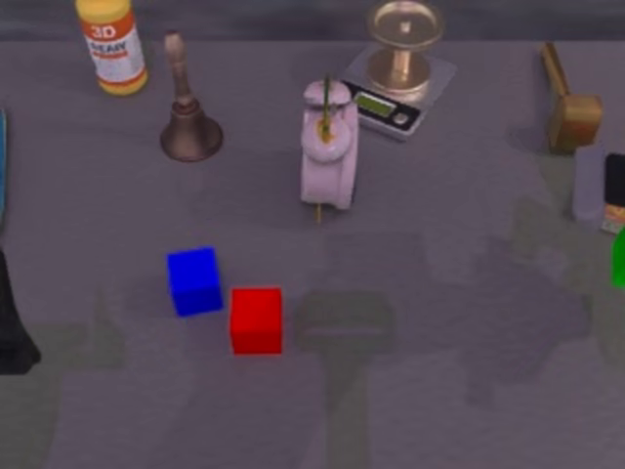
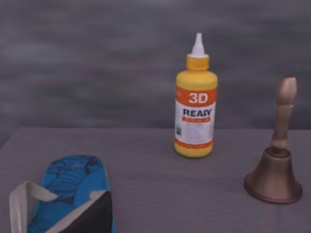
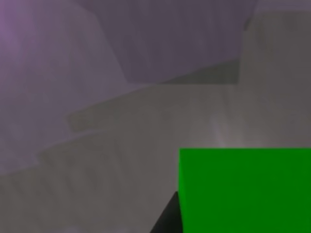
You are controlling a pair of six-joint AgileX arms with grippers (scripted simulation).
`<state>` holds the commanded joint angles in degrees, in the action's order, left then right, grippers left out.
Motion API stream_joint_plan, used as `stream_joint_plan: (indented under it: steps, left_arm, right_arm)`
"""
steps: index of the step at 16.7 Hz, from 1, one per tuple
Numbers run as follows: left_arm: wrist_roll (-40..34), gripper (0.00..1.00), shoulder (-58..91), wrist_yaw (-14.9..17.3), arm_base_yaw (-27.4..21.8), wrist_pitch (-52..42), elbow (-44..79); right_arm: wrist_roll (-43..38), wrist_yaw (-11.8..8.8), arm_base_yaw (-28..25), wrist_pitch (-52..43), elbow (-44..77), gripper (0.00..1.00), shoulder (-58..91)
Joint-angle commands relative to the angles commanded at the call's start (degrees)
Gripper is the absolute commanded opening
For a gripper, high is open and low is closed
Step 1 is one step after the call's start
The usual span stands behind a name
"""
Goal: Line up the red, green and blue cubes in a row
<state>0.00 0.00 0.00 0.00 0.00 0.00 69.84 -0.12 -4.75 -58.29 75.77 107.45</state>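
i see the blue cube [image 1: 194, 280] and the red cube [image 1: 257, 319] near each other on the table [image 1: 439, 391], left of its middle, red a little nearer me and to the right, a narrow gap between them. the green cube [image 1: 618, 258] shows only as a sliver at the table's far right edge; in my right wrist view it fills the lower corner [image 3: 243, 189]. my right arm's hand [image 1: 613, 195] sits there at the edge, and i cannot tell whether it grips the green cube. my left arm [image 1: 12, 322] waits at the left edge, its hand unseen. behind stand a glue bottle [image 1: 111, 41], a bell [image 1: 189, 125] and a scale [image 1: 398, 83].
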Motion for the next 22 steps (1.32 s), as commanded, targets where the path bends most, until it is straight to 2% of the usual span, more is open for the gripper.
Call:
stream_joint_plan:
  steps: [5, 7, 10, 17, 19, 22]
  left_arm:
    - [0.0, 1.0, 0.0, 0.0, 0.0, 0.0, 0.0]
    - [0.0, 1.0, 0.0, 0.0, 0.0, 0.0, 0.0]
    - [0.0, 1.0, 0.0, 0.0, 0.0, 0.0, 0.0]
    - [0.0, 1.0, 0.0, 0.0, 0.0, 0.0, 0.0]
    - [0.0, 1.0, 0.0, 0.0, 0.0, 0.0, 0.0]
    - [0.0, 1.0, 0.0, 0.0, 0.0, 0.0, 0.0]
  right_arm:
    - [-0.19, 0.0, 0.1, 0.01, 0.04, 0.0, 0.26]
    - [-1.48, 0.01, -1.88, -0.93, 2.06, 0.0, 1.64]
    - [-5.83, 0.03, -9.13, -4.0, 9.06, 0.0, 5.95]
    - [-20.42, 0.08, -33.92, -12.64, 29.88, 0.0, 17.72]
    - [-23.23, 0.11, -37.72, -14.05, 33.53, 0.0, 19.57]
    - [-24.32, 0.13, -39.06, -14.56, 34.85, 0.0, 20.23]
